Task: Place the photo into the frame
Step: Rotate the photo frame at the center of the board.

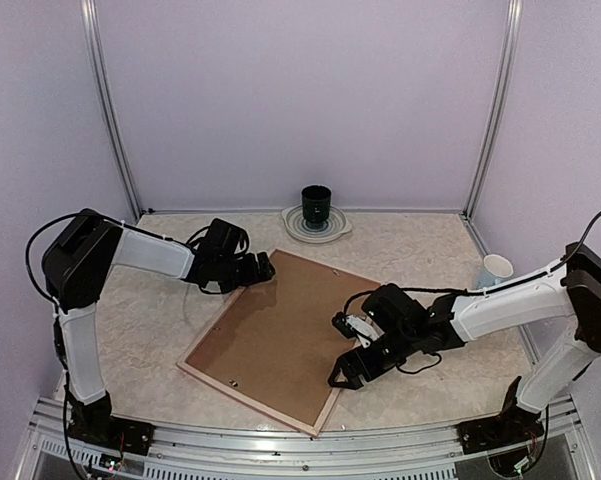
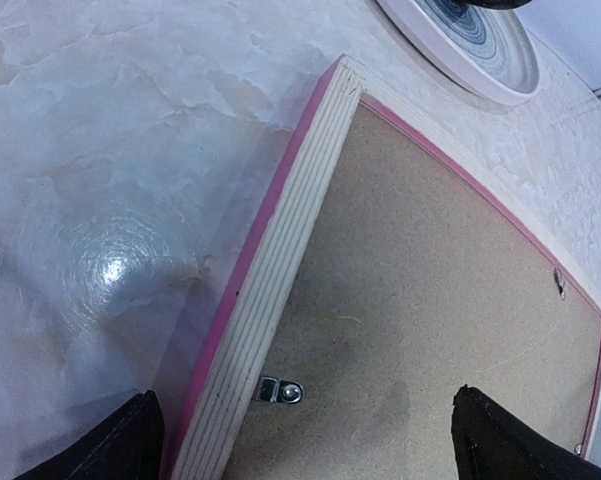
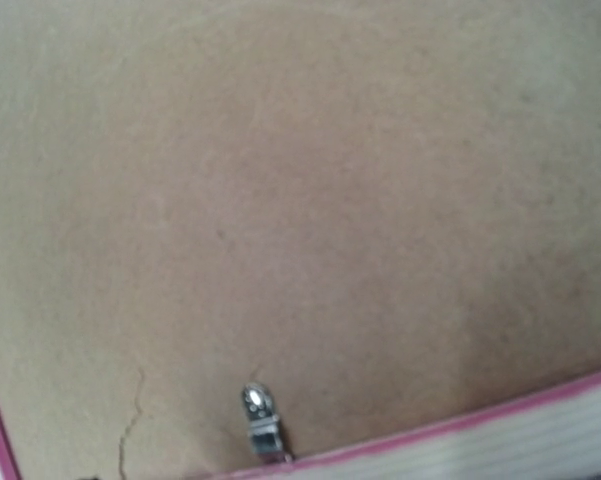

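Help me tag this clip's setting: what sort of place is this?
Probably a robot test booth, not a home: plain lilac panels on aluminium posts, two arms bolted to a rail at the marbled table's edge, and a frame lying back-up.

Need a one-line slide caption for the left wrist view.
Open left end effector over the rim of the face-down frame; backing board, metal clip and a plate beyond.

Soft light, blurry frame [image 3: 540, 428] close-up
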`<state>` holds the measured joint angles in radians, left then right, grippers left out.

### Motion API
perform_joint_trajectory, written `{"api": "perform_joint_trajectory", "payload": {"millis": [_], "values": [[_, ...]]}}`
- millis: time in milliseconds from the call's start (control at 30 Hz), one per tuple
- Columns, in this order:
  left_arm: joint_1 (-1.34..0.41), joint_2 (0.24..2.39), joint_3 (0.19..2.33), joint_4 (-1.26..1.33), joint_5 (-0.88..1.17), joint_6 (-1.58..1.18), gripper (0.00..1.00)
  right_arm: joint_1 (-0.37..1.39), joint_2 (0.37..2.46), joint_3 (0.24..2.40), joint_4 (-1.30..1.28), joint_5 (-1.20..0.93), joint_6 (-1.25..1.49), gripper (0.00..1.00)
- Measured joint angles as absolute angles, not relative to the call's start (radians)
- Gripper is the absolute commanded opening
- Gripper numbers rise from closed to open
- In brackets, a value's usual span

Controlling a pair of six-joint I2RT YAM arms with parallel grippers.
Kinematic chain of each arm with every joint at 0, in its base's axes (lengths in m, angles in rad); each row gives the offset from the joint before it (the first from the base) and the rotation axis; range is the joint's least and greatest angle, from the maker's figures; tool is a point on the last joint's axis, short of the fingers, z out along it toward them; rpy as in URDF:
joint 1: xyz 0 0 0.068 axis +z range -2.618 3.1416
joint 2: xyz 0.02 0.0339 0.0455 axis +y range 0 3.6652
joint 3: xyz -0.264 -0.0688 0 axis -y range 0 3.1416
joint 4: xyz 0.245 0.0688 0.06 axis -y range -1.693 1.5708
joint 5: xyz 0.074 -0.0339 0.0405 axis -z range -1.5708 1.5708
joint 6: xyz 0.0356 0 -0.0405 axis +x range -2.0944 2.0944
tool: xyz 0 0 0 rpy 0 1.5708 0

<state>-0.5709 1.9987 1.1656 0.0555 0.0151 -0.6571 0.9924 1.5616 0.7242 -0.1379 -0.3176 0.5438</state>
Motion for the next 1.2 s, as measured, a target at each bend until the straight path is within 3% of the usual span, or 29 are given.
{"api": "perform_joint_trajectory", "payload": {"millis": [333, 667, 1200], "values": [[-0.523, 1.913, 1.091, 0.021, 0.025, -0.694, 0.99, 0.959, 1.457, 0.746, -0.234, -0.261, 0.506, 0.88], [-0.526, 1.567, 0.904, -0.056, -0.072, -0.744, 0.99, 0.714, 1.398, 0.797, -0.28, -0.24, 0.426, 0.99], [-0.747, 1.108, 0.543, -0.227, -0.167, -0.958, 0.99, 0.429, 1.687, 1.066, -0.246, -0.251, 0.353, 0.99]]}}
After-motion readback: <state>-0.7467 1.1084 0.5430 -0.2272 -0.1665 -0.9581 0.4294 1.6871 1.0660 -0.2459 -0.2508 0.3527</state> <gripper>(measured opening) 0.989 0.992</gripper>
